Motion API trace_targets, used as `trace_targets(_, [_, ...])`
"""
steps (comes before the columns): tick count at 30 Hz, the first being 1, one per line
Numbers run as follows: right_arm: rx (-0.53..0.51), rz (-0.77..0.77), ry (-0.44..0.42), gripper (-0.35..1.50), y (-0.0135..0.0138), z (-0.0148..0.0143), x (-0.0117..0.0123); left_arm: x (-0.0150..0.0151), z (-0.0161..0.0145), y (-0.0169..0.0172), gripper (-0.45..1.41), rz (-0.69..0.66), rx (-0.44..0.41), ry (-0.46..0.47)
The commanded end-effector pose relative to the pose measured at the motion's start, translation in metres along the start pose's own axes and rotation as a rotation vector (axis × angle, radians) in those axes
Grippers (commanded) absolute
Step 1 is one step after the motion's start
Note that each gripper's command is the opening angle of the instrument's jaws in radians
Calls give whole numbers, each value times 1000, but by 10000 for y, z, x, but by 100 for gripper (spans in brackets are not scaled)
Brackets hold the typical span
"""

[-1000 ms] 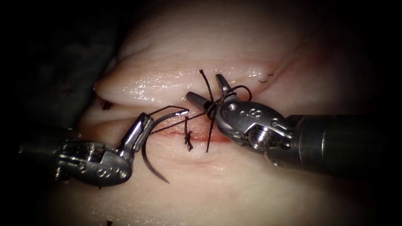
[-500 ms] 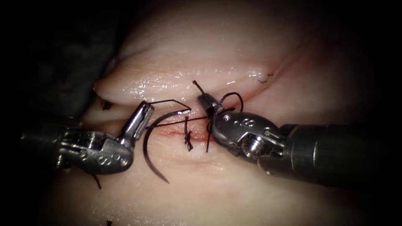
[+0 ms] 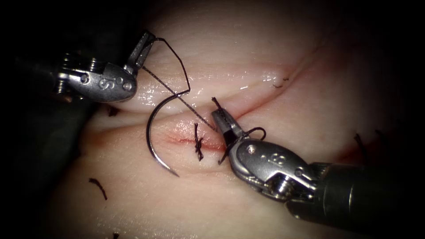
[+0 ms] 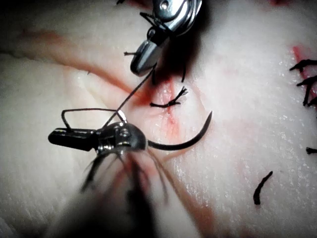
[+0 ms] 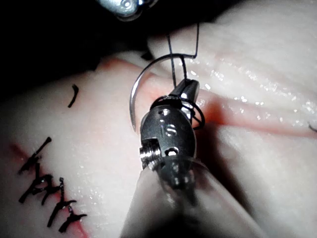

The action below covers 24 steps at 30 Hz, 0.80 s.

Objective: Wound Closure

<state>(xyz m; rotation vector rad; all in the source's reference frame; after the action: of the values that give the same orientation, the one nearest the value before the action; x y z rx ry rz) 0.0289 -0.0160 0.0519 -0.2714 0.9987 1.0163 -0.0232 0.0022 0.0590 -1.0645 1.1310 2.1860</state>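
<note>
My left tool (image 3: 147, 39) is up at the left of the cut (image 3: 179, 138), jaws shut on the thread (image 3: 177, 95) close to the needle's blunt end. The curved needle (image 3: 149, 132) hangs from that thread, free of both tools. It lies on the tissue (image 3: 274, 48) left of the cut with its tip (image 3: 176, 174) bare. A taut strand runs down to my right tool (image 3: 218, 116), whose jaws are shut on the short thread end, with a loop (image 3: 257, 131) round them. A tied knot (image 3: 198, 145) sits on the cut. The left wrist view shows the left tool (image 4: 58, 138), needle (image 4: 184, 144) and right tool (image 4: 142, 55).
Red fluid (image 3: 186, 132) stains the cut around the knot. Cut thread ends lie loose on the tissue at the lower left (image 3: 98, 186) and far right (image 3: 359, 144). A row of earlier stitches (image 5: 47, 198) shows in the right wrist view beside the right tool (image 5: 189, 88).
The right tool's jaws shut on the short thread end and drew back down to the right. The left tool rose up and left, pulling its strand taut and dragging the needle up.
</note>
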Motion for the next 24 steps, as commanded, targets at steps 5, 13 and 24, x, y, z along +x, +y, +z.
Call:
trace_targets(5, [75, 123, 8, -35, -9, 6, -27, 1, 31, -6, -45, -16, -10, -16])
trace_targets(13, [174, 374, -54, -35, -7, 7, -60, 9, 70, -35, -45, -19, -42, -31])
trace_targets(24, [228, 578, -167, -35, -17, -3, -65, 19, 108, -71, -45, -22, -61, -34])
